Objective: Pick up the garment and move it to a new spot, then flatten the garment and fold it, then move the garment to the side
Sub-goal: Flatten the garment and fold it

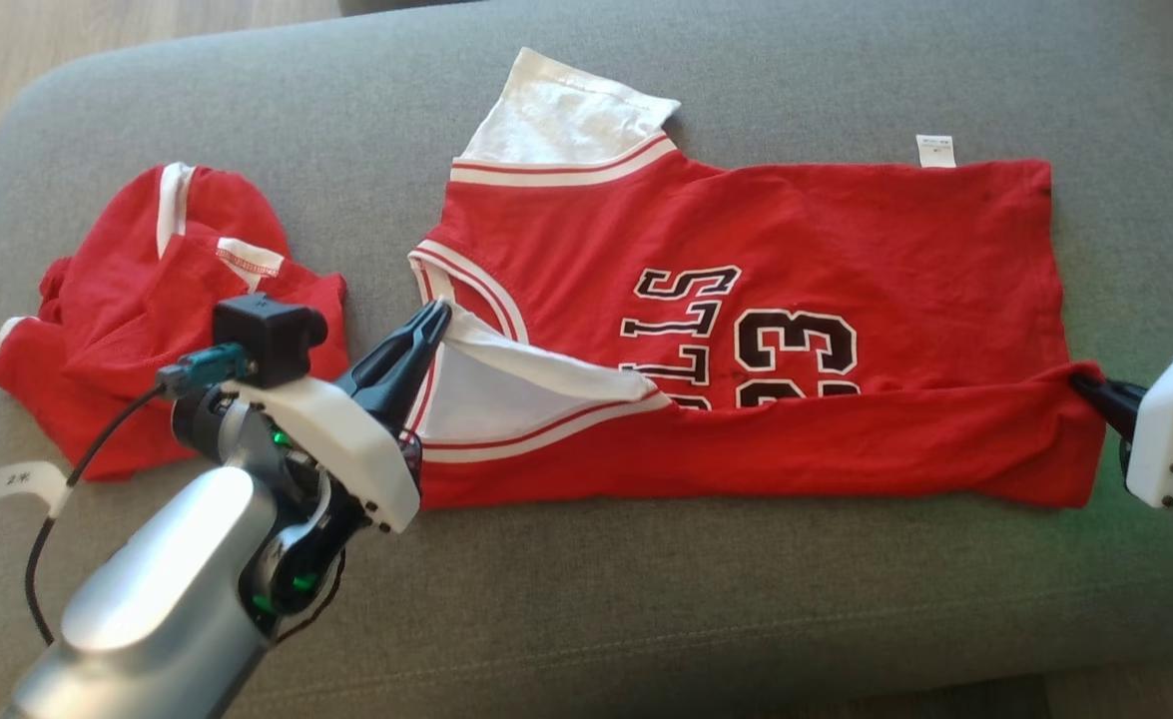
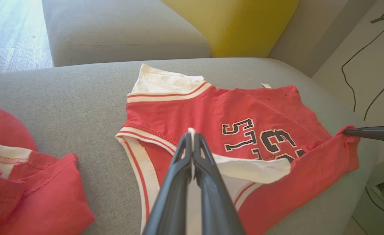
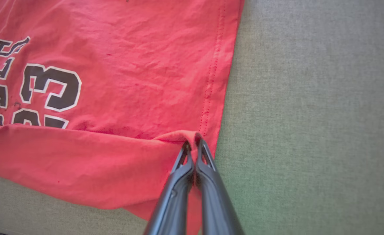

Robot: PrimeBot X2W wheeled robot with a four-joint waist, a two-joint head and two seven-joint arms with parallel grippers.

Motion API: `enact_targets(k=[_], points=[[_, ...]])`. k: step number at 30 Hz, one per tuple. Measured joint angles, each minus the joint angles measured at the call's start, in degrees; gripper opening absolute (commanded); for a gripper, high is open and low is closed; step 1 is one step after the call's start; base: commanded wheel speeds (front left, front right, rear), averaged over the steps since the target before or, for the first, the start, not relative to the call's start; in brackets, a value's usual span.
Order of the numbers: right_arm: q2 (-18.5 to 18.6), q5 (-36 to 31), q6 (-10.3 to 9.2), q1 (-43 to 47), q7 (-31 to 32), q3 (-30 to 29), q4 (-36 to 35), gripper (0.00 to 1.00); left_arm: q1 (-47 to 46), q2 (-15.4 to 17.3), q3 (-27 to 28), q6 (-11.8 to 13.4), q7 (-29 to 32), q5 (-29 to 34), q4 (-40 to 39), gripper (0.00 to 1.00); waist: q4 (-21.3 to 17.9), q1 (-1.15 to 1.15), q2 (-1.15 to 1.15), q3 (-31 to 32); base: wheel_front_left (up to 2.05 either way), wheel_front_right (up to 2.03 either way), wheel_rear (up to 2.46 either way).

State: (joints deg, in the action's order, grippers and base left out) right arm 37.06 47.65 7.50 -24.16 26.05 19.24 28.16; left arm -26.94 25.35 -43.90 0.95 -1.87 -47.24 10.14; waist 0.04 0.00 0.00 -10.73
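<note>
The garment [image 1: 746, 270] is a red jersey with white sleeves and black "23" lettering, spread on the grey sofa seat [image 1: 646, 599]. Its near long edge is lifted and folded over towards the middle. My left gripper [image 1: 436, 318] is shut on the white sleeve at the near left corner; in the left wrist view the fabric shows pinched at my left gripper [image 2: 192, 134]. At the other end my right gripper [image 1: 1080, 379] is shut on the red hem corner, seen close as my right gripper [image 3: 192, 142] clamps the folded garment [image 3: 120, 81].
A second red garment [image 1: 147, 310] lies crumpled at the left of the seat, close behind my left arm. A white label [image 1: 27, 481] hangs on my left arm's cable. A yellow cushion [image 2: 231, 23] and another grey seat [image 2: 120, 29] stand beyond. The near seat strip is bare.
</note>
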Motion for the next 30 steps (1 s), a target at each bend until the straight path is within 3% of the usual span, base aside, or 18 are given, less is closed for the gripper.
enact_targets(k=[14,21,22,23,24,27,30], points=[[-0.76,-0.27,0.00,-3.92,-4.74,3.13,2.31,0.00,-6.80,-5.09,-0.01,1.08,-2.45,2.29,11.52,0.00,-0.64,0.00,0.00,-2.81,0.00,0.00,0.00],[-1.03,0.36,0.00,-5.05,-5.93,4.97,3.83,0.00,-7.63,-5.89,-0.29,1.57,-3.34,2.88,15.28,0.02,-1.06,0.00,0.00,-3.51,0.00,0.00,0.00],[-1.07,0.53,0.00,-5.06,-5.93,5.22,4.06,0.00,-7.63,-5.97,-0.33,1.58,-3.35,2.88,15.79,0.49,-1.10,0.00,0.00,-3.55,0.00,0.00,0.00],[-1.07,0.56,0.00,-5.10,-6.22,5.30,4.50,0.35,-7.63,-6.09,-0.37,1.60,-3.36,2.88,16.26,1.00,-1.12,0.00,0.00,-3.56,0.00,0.00,0.00],[-1.11,0.55,0.00,-5.17,-7.05,5.31,4.95,1.00,-7.63,-6.26,-0.56,1.60,-3.24,2.88,16.84,1.00,-1.13,0.00,0.00,-3.53,0.00,0.00,0.00],[-1.97,0.82,0.00,-5.95,-7.67,4.08,8.06,1.00,-7.61,-6.89,-0.69,1.68,-3.79,2.87,18.09,1.00,-1.14,0.00,0.00,-3.24,0.00,0.00,0.00],[-3.68,0.81,0.00,-6.50,-11.77,0.67,11.41,1.00,-7.56,-7.81,1.99,3.75,-8.34,2.45,18.95,1.00,-1.08,0.00,0.00,-2.43,0.00,0.00,0.00]])
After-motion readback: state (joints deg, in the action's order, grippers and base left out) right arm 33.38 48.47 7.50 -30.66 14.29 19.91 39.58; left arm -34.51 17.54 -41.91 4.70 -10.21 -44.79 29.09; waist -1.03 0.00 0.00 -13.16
